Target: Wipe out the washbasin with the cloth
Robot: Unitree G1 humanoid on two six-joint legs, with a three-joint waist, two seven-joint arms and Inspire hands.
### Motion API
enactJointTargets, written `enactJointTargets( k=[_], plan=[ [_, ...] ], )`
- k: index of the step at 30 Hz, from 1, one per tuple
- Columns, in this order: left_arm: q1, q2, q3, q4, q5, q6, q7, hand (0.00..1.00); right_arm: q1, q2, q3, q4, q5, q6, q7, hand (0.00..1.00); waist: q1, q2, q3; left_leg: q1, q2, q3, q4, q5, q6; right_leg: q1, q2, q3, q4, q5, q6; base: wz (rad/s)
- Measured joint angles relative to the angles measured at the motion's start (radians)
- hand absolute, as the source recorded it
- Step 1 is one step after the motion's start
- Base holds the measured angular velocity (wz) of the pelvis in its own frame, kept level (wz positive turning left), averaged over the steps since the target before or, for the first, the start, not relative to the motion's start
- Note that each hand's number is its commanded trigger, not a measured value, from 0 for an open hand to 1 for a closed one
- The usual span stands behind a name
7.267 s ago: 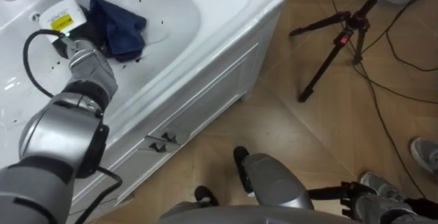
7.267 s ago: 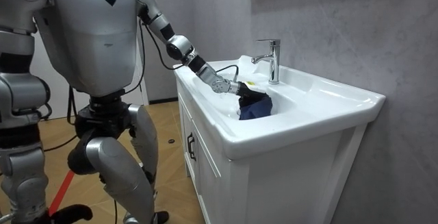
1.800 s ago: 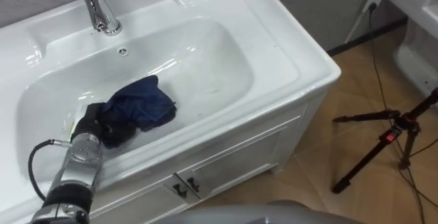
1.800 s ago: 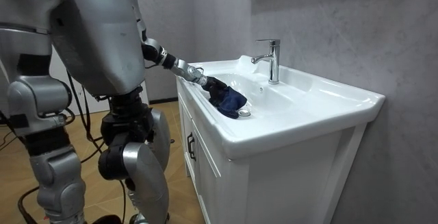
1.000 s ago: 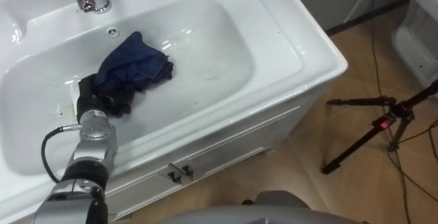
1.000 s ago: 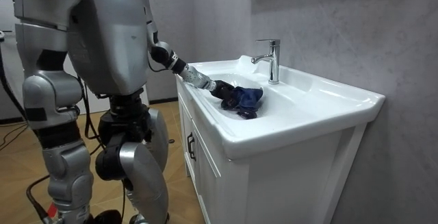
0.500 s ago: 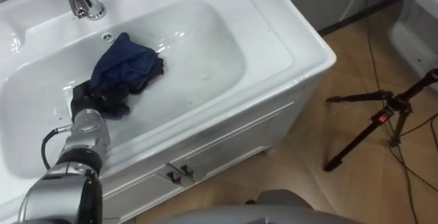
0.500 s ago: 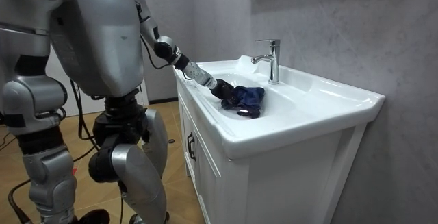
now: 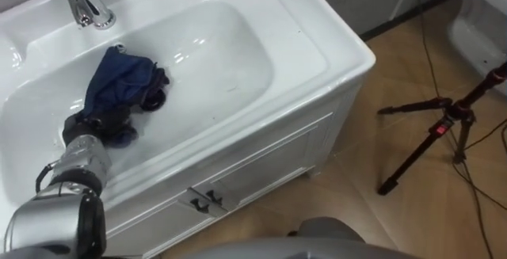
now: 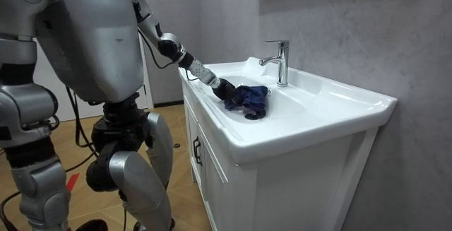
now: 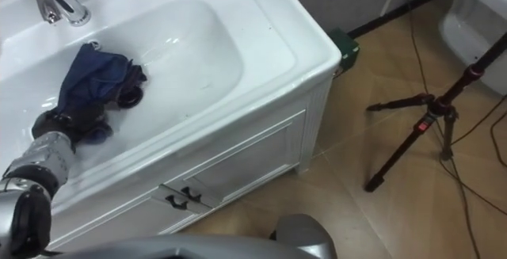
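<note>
A white basin is set in a white vanity, with a chrome tap at its back. A dark blue cloth lies bunched and stretched in the bowl, from just below the tap toward the front left. My left hand reaches in from the lower left, dark fingers curled round the cloth's near end. In the room view I stand at the vanity's front, left hand stretched over the rim to the cloth.
Below the basin are white cabinet doors with dark handles. On the wooden floor to the right stands a black tripod with cables trailing round it. A white fixture sits at the far right.
My left hand has swept the cloth from the bowl's front edge back toward the tap over the last two seconds. The eye view has shifted as I moved.
</note>
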State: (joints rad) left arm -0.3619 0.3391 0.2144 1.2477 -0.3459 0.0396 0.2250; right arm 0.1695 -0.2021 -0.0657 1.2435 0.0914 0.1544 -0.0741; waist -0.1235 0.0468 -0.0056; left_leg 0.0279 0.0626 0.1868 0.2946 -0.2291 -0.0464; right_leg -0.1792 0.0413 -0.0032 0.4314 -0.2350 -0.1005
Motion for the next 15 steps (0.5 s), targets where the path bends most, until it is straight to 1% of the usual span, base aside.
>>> enactJointTargets(
  k=[1, 2, 4, 6, 11, 13, 15],
  plan=[
    [0.008, 0.003, 0.002, 0.000, 0.001, 0.000, -0.003, 1.00, 0.006, 0.000, -0.001, 0.001, -0.001, 0.000, 0.000, 0.00, 0.001, 0.003, -0.0020, 0.003, 0.000, 0.002, 0.000, 0.000, 0.000, 0.003, 0.000, 0.000, 0.000, 0.000, -0.002, -0.03],
    [0.012, 0.003, 0.014, 0.001, 0.001, 0.000, -0.013, 1.00, 0.008, -0.001, -0.003, 0.001, -0.001, -0.001, 0.000, 0.00, 0.013, 0.007, -0.0038, 0.007, 0.000, 0.002, -0.001, 0.000, 0.000, 0.005, 0.000, 0.001, 0.001, 0.001, -0.003, -0.08],
    [0.023, 0.007, 0.020, 0.000, 0.001, 0.000, -0.027, 1.00, 0.007, -0.001, -0.013, 0.001, -0.002, -0.002, 0.000, 0.00, 0.026, 0.010, -0.0042, 0.016, 0.000, 0.001, -0.004, 0.000, 0.000, 0.009, 0.000, 0.001, 0.003, 0.003, -0.006, -0.13],
    [0.042, 0.014, 0.022, -0.003, 0.001, 0.000, -0.044, 1.00, 0.007, -0.001, -0.039, 0.001, -0.001, -0.004, 0.002, 0.00, 0.028, 0.013, -0.0048, 0.019, 0.000, 0.001, -0.004, 0.000, 0.000, 0.011, -0.002, -0.001, 0.003, 0.002, -0.006, -0.03],
    [0.051, 0.020, 0.022, -0.001, 0.005, 0.000, -0.066, 1.00, 0.006, -0.008, -0.067, 0.000, -0.003, -0.009, 0.002, 0.00, 0.029, 0.015, -0.0057, 0.022, 0.000, 0.004, -0.005, 0.000, 0.000, 0.014, -0.002, -0.001, 0.005, 0.001, -0.007, 0.00],
    [0.061, 0.021, 0.022, -0.001, 0.007, 0.000, -0.072, 1.00, 0.010, -0.009, -0.076, -0.002, -0.010, -0.006, 0.002, 0.00, 0.030, 0.016, -0.0054, 0.036, 0.000, 0.011, -0.010, 0.000, 0.000, 0.023, -0.001, 0.002, 0.005, -0.002, -0.008, -0.09],
    [0.073, 0.023, 0.039, -0.001, 0.030, 0.001, -0.092, 1.00, 0.010, -0.010, -0.089, -0.003, -0.017, 0.001, 0.002, 0.00, 0.036, 0.018, -0.0064, 0.047, 0.000, 0.020, -0.013, 0.000, 0.000, 0.032, 0.002, 0.009, 0.005, -0.006, -0.008, -0.12]
  ],
)
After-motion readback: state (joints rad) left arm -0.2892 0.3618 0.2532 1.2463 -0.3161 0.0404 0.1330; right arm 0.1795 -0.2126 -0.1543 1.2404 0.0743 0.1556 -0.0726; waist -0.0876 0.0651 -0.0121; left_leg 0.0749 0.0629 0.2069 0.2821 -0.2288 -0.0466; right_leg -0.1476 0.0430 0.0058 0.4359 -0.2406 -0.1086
